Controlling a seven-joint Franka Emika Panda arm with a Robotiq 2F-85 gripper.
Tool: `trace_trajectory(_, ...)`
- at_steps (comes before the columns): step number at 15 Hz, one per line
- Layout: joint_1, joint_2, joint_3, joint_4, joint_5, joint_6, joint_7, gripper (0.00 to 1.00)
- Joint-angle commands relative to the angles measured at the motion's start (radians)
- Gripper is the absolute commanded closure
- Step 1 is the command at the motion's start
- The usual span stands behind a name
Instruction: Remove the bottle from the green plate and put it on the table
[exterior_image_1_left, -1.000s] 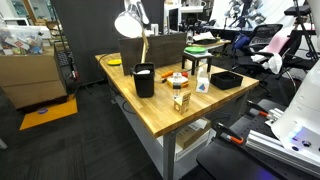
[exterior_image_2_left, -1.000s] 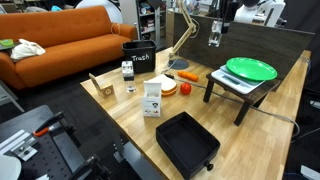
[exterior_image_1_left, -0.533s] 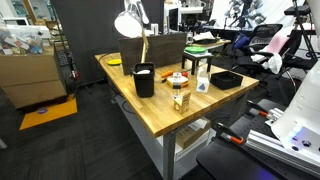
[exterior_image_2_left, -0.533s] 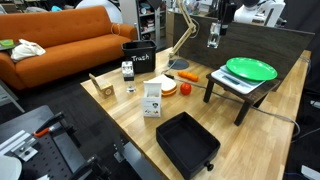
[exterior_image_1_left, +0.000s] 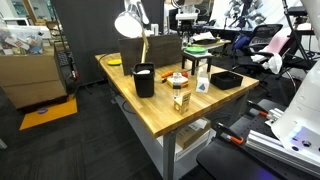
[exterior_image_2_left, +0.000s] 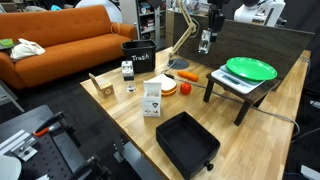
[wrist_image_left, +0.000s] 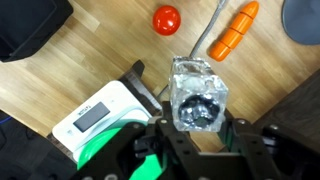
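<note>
High above the table (exterior_image_2_left: 125, 128), the gripper (exterior_image_2_left: 204, 43) squeezes the clear bottle (wrist_image_left: 196, 92) tight so it cannot fall, holding it beside the green plate (exterior_image_2_left: 250, 68), probably ready to go down.

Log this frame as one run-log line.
gripper: shut on bottle | bottle: held in air, off green plate | table: bottle not yet down

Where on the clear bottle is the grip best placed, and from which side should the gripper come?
Come from straight above and close the fingers on two opposite flat sides near the top. The bottle is upright with a squarish clear body, so its flat faces probably seat the pads better than its corners. The gripper holds it this way now, over the table.
</note>
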Motion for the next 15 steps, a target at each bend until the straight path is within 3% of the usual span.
trace_trajectory(1, -0.005, 0.094, 0.02, 0.133, 0.001, -0.06, -0.076, 0.82)
trace_trajectory(15, 0.015, 0.343, 0.062, 0.421, 0.003, -0.241, -0.218, 0.82)
